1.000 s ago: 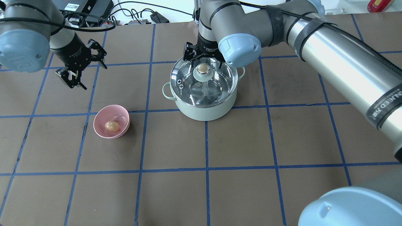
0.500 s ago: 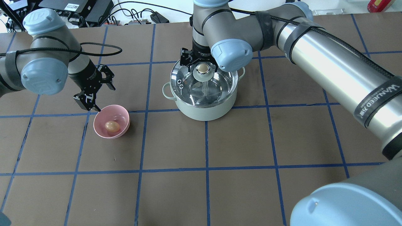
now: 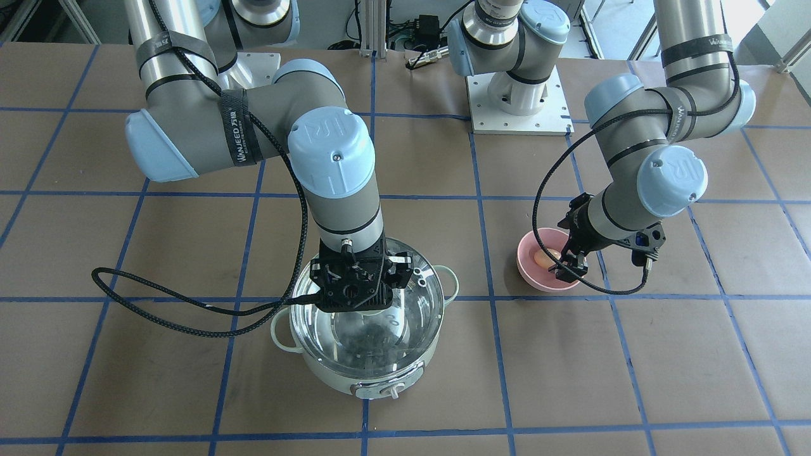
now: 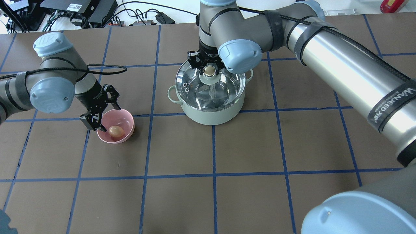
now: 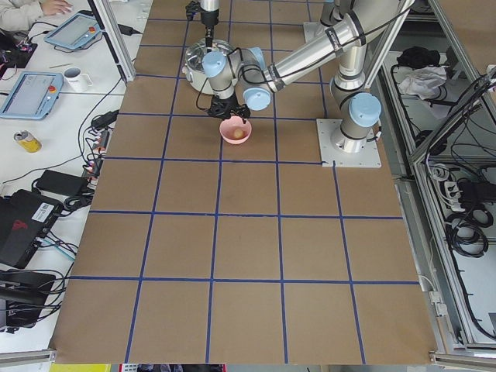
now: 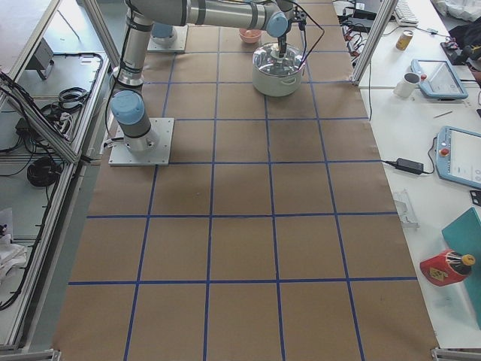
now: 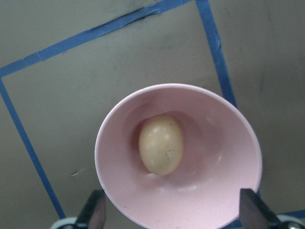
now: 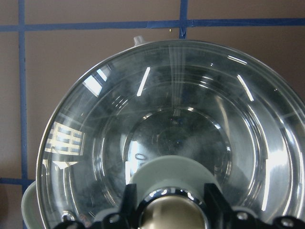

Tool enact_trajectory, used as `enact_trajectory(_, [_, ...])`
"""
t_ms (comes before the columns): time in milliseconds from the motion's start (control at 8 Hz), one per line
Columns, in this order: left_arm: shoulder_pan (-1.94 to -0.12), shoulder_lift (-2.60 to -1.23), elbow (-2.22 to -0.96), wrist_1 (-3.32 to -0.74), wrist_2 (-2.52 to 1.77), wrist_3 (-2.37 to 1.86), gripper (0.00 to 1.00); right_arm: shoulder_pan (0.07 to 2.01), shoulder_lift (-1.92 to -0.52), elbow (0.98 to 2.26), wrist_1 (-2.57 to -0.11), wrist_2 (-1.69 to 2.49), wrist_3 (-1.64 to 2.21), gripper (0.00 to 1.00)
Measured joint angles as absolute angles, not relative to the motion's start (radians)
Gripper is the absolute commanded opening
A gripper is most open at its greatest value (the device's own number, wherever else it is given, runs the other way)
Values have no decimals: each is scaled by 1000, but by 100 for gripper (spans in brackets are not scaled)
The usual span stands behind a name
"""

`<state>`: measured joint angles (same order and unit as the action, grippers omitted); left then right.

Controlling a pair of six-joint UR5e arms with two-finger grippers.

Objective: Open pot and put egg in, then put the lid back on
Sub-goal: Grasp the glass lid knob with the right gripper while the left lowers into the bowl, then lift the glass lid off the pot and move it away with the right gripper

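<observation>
The mint-green pot [image 4: 211, 112] stands mid-table with the glass lid [image 4: 224, 89] resting on it. My right gripper [image 4: 209, 64] is over the lid. In the right wrist view its fingers [image 8: 129, 200] press both sides of the beige knob [image 8: 174, 217]. The tan egg [image 4: 116, 131] lies in a small pink bowl [image 4: 127, 117] to the pot's left. My left gripper [image 4: 101, 112] is open and empty, low over the bowl's left rim. In the left wrist view its fingertips [image 7: 96, 212] straddle the bowl [image 7: 214, 191] with the egg [image 7: 161, 144] just ahead.
The table is brown with blue tape grid lines. The pot's control knob [image 3: 388, 392] faces away from the robot. Cables and electronics [image 4: 81, 9] lie beyond the far table edge. The right arm's cable [image 3: 190, 310] loops in the air beside the gripper.
My left gripper has moved down and toward the pink bowl, now at its rim. My right gripper has settled around the lid's knob. Pot, lid, bowl and egg have not moved.
</observation>
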<state>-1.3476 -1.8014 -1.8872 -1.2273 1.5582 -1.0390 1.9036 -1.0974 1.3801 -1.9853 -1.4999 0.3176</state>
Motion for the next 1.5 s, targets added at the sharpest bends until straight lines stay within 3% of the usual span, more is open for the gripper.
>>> enact_trajectory(625, [-1329,-1828,-1955,-1100,1558,-972,100,1860,-1194,1381,-1918,-1496,260,0])
enact_trajectory(1500, [-1325,-1835,-2003,-1073,1562,-969,100,1529,-1351,1398,-1696,-1522,-149,0])
